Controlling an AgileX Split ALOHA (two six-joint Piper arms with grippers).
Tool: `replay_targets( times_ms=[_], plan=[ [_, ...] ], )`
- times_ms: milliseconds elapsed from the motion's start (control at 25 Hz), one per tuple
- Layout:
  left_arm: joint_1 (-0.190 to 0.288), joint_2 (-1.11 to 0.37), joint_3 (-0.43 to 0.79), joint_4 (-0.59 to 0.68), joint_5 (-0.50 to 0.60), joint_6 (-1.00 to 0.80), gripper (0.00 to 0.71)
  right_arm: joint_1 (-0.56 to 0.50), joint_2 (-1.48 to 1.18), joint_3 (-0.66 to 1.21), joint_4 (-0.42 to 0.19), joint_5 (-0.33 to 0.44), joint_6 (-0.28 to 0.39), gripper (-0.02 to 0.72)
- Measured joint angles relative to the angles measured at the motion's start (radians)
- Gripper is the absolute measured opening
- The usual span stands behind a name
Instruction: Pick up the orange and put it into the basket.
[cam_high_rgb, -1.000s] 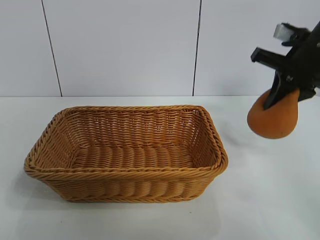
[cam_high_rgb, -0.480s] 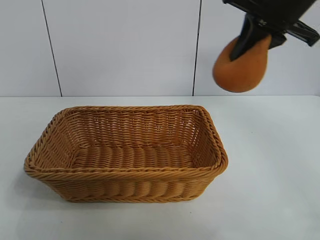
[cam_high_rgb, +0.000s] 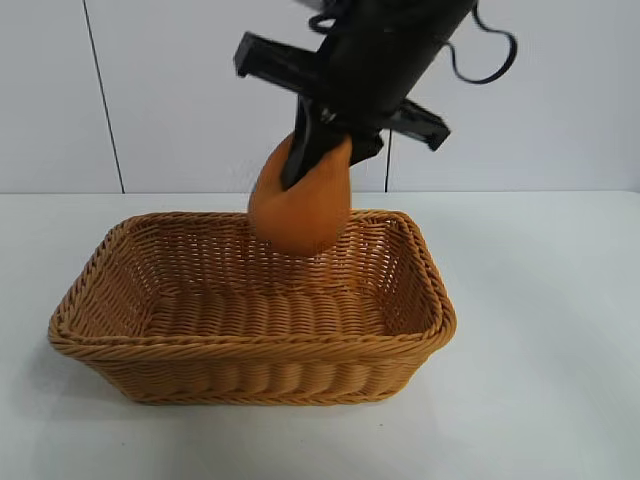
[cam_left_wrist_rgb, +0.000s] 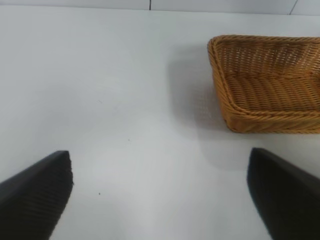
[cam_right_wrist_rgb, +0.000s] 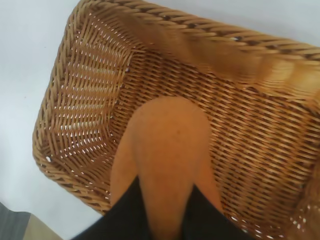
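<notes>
The orange (cam_high_rgb: 300, 208) hangs in the air above the back part of the tan wicker basket (cam_high_rgb: 250, 350), pinched at its knobby top by my right gripper (cam_high_rgb: 318, 155), which is shut on it. From the right wrist view the orange (cam_right_wrist_rgb: 165, 150) is seen between the two black fingers (cam_right_wrist_rgb: 122, 215), with the basket's woven floor (cam_right_wrist_rgb: 250, 135) straight below it. My left gripper (cam_left_wrist_rgb: 160, 195) stands open and holds nothing, high over bare white table, with one end of the basket (cam_left_wrist_rgb: 240, 115) beyond it. The left arm is out of the exterior view.
The basket stands alone on a white table (cam_high_rgb: 540, 350), with a white panelled wall (cam_high_rgb: 200, 90) behind. A black cable (cam_high_rgb: 490, 50) loops off the right arm. The basket holds nothing inside.
My right gripper has carried the orange up from the right side of the table and leftward, to a spot over the basket. The basket has not moved.
</notes>
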Motion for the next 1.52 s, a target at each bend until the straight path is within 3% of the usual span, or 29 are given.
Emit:
replay_targets(
  times_ms=[240, 400, 480, 640, 680, 760, 960, 1080, 1320, 1440, 1520],
  plan=[
    [0.0, 0.0, 0.0, 0.003, -0.001, 0.0, 0.673, 0.033, 0.164, 0.0, 0.007, -0.117, 0.04, 0.034],
    [0.0, 0.0, 0.0, 0.003, -0.001, 0.0, 0.673, 0.033, 0.209, 0.0, 0.007, -0.117, 0.051, 0.041],
    [0.0, 0.0, 0.0, 0.003, -0.001, 0.0, 0.673, 0.033, 0.21, 0.0, 0.007, -0.117, 0.053, 0.132],
    [0.0, 0.0, 0.0, 0.003, -0.001, 0.0, 0.673, 0.033, 0.193, 0.0, 0.007, -0.117, 0.053, 0.531],
    [0.0, 0.0, 0.0, 0.003, -0.001, 0.0, 0.673, 0.033, 0.183, 0.0, 0.007, -0.117, 0.053, 0.598],
    [0.0, 0.0, 0.0, 0.003, -0.001, 0.0, 0.673, 0.033, 0.157, 0.0, 0.005, -0.116, 0.054, 0.654],
    [0.0, 0.0, 0.0, 0.003, -0.001, 0.0, 0.673, 0.029, 0.065, -0.001, -0.025, -0.071, 0.054, 0.676],
    [0.0, 0.0, 0.0, 0.003, -0.001, 0.0, 0.673, 0.016, 0.017, -0.001, -0.066, 0.005, 0.062, 0.678],
    [0.0, 0.0, 0.0, 0.003, -0.001, 0.0, 0.673, -0.024, -0.015, -0.001, -0.255, 0.185, 0.147, 0.683],
    [0.0, 0.0, 0.0, 0.003, -0.001, 0.0, 0.673, -0.062, -0.015, -0.001, -0.338, 0.224, 0.183, 0.683],
    [0.0, 0.0, 0.0, 0.003, -0.001, 0.0, 0.673, -0.104, -0.015, -0.001, -0.351, 0.225, 0.189, 0.683]
  ],
)
